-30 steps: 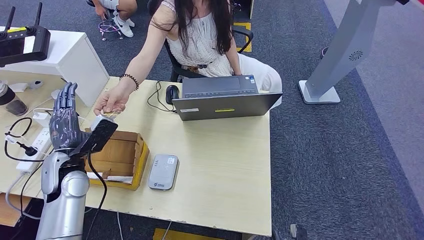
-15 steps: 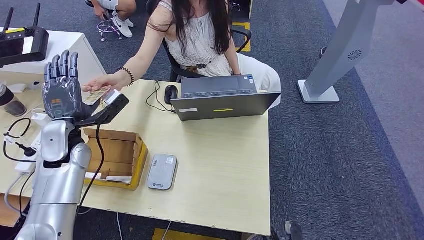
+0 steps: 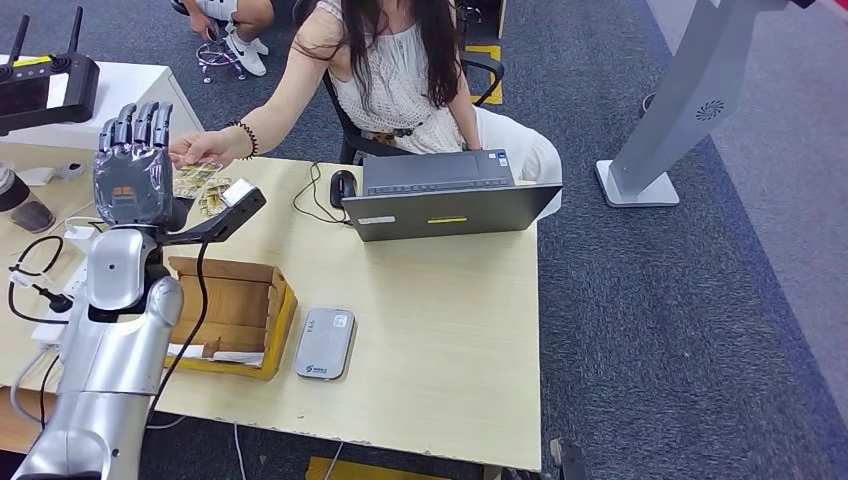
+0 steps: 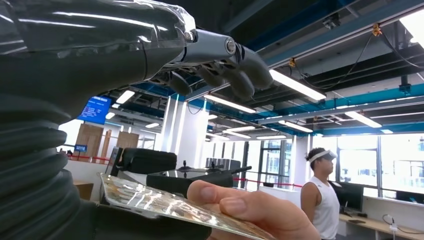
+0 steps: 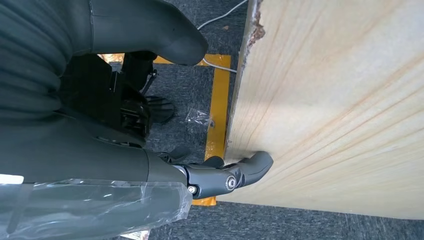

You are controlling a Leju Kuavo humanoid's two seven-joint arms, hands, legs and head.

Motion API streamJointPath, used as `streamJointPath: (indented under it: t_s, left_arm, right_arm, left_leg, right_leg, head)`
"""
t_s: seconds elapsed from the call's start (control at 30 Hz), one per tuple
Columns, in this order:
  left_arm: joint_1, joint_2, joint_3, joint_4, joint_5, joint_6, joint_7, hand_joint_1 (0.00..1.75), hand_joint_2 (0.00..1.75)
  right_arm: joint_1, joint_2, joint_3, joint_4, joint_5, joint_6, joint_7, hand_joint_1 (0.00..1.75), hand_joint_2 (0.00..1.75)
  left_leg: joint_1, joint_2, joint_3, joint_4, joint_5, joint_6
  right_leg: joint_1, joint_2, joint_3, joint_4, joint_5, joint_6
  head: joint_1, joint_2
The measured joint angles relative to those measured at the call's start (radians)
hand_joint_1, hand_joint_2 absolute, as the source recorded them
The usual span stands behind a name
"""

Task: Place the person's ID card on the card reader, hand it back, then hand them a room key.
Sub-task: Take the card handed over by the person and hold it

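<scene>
Card edge meets raised left hand; person's hand grips it.

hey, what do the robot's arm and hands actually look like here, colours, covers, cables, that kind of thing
The left arm is silver with rounded joint housings; a black cable runs along it. The left hand is dark grey with segmented fingers and a small orange mark on its back. A black bracket with a small camera module juts from the wrist. The right hand is dark grey too, with a ribbed cover and clear plastic film at the wrist.
</scene>
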Motion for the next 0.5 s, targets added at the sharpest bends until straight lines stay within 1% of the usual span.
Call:
streamJointPath:
  t_s: [0.5]
  left_arm:
    - [0.000, 0.001, -0.001, 0.016, 0.029, -0.006, -0.013, 1.75, 1.75]
  right_arm:
    - [0.000, 0.001, 0.021, 0.000, -0.013, 0.001, 0.004, 0.00, 1.75]
  left_leg:
    - [0.000, 0.000, 0.000, 0.000, 0.000, 0.000]
  right_leg:
    - [0.000, 0.000, 0.000, 0.000, 0.000, 0.000]
  head:
    - [0.000, 0.000]
